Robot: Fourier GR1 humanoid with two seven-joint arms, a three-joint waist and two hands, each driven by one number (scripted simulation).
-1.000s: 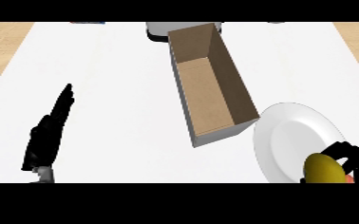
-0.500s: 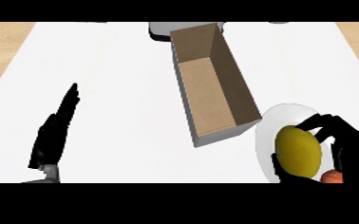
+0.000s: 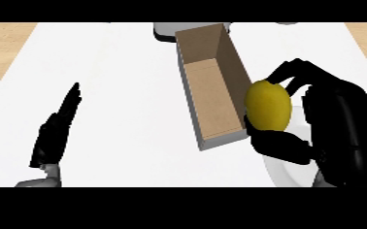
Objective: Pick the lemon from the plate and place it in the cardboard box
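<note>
My right hand [image 3: 331, 121] is curled round the yellow lemon [image 3: 269, 105], thumb below it and fingers arched over its top. The lemon is held up beside the right wall of the open cardboard box [image 3: 209, 102], partly overlapping that wall's rim. The box is long and narrow, running away from me, with a bare brown floor. Only a sliver of the white plate [image 3: 283, 173] shows under the hand at the lower right. My left hand [image 3: 56, 131] rests open at the left, fingers straight and pointing away.
The white counter [image 3: 114, 77] spreads between the left hand and the box. A grey object [image 3: 166, 30] sits just behind the box's far end. Wooden strips show at the far left and right corners.
The right hand closed round the lemon and carried it up off the plate, leftward to the box's right wall. The left hand has stayed in place.
</note>
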